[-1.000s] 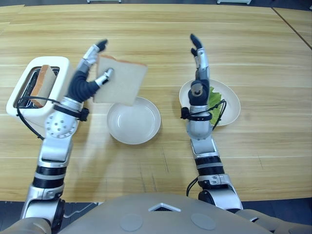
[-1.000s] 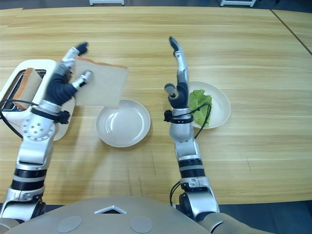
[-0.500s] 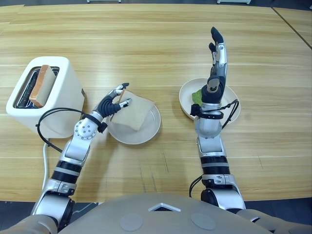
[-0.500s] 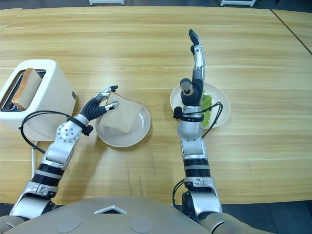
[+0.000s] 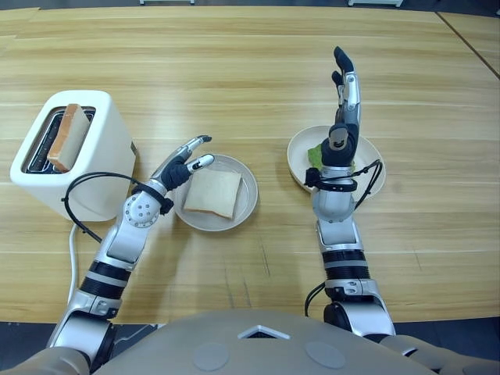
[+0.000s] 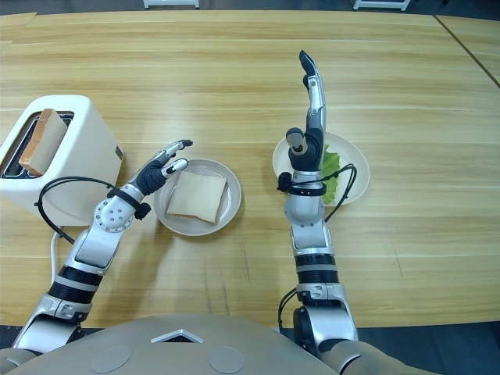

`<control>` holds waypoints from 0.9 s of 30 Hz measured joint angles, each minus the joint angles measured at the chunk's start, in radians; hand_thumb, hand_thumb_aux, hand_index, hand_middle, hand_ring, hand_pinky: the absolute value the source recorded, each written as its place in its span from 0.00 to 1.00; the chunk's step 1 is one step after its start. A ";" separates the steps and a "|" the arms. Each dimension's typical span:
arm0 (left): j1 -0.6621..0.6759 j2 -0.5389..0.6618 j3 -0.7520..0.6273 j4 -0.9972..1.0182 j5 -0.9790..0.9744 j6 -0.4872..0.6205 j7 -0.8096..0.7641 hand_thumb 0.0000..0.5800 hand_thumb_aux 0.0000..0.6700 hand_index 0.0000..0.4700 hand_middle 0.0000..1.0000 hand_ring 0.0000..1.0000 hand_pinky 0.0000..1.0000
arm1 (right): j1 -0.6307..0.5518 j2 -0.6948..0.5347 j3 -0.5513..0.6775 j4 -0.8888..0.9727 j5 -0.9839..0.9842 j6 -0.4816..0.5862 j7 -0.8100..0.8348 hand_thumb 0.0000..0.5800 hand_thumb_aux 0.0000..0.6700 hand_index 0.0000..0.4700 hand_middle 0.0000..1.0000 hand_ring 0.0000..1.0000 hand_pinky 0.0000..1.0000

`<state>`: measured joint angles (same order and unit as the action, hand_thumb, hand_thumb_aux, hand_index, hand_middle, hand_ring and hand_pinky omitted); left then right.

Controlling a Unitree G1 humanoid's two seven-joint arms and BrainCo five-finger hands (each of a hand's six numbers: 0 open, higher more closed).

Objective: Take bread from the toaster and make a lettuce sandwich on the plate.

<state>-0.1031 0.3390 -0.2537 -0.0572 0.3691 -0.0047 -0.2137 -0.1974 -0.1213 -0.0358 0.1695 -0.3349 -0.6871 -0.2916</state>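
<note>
The left hand rests low over the counter at the left rim of the near plate, forearm slanting up from the near edge. Its fingers are stretched out toward the plate and hold nothing. A slice of bread lies flat in that plate, just on the near side of the fingertips and apart from them. The right hand stands upright, fingers straight and pointing toward the counter's far edge, also empty. It is raised over the second plate, where the lettuce lies beside its wrist. Toward the left edge stands the toaster, with another slice upright in its slot.
</note>
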 measured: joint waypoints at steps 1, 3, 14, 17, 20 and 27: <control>0.001 0.001 0.003 -0.008 0.008 0.004 0.002 0.00 0.00 0.00 0.00 0.00 0.00 | 0.000 -0.009 -0.005 0.001 -0.005 -0.001 0.000 0.00 0.00 0.00 0.00 0.00 0.00; 0.010 0.009 0.011 -0.033 0.028 0.016 0.015 0.00 0.00 0.00 0.00 0.00 0.00 | -0.005 -0.046 -0.025 0.005 -0.028 0.007 -0.005 0.00 0.00 0.00 0.00 0.00 0.00; 0.068 -0.018 0.070 -0.165 0.057 0.028 0.078 0.00 0.00 0.00 0.00 0.00 0.00 | -0.196 -0.460 0.109 0.489 -0.525 0.411 -0.109 0.00 0.00 0.00 0.00 0.00 0.00; 0.081 -0.021 0.078 -0.167 0.057 0.028 0.079 0.00 0.00 0.00 0.00 0.00 0.00 | -0.231 -0.503 0.192 0.606 -0.571 0.442 -0.089 0.00 0.00 0.00 0.00 0.00 0.00; 0.091 -0.022 0.092 -0.168 0.056 0.028 0.079 0.00 0.00 0.00 0.00 0.00 0.00 | -0.240 -0.528 0.240 0.659 -0.579 0.448 -0.087 0.00 0.00 0.00 0.00 0.00 0.00; 0.101 -0.025 0.095 -0.160 0.056 0.027 0.080 0.00 0.00 0.00 0.00 0.00 0.00 | -0.242 -0.577 0.305 0.702 -0.570 0.441 -0.079 0.30 0.16 0.16 0.00 0.00 0.00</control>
<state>-0.0023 0.3142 -0.1585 -0.2175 0.4254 0.0224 -0.1340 -0.4391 -0.6984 0.2689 0.8717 -0.9052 -0.2461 -0.3701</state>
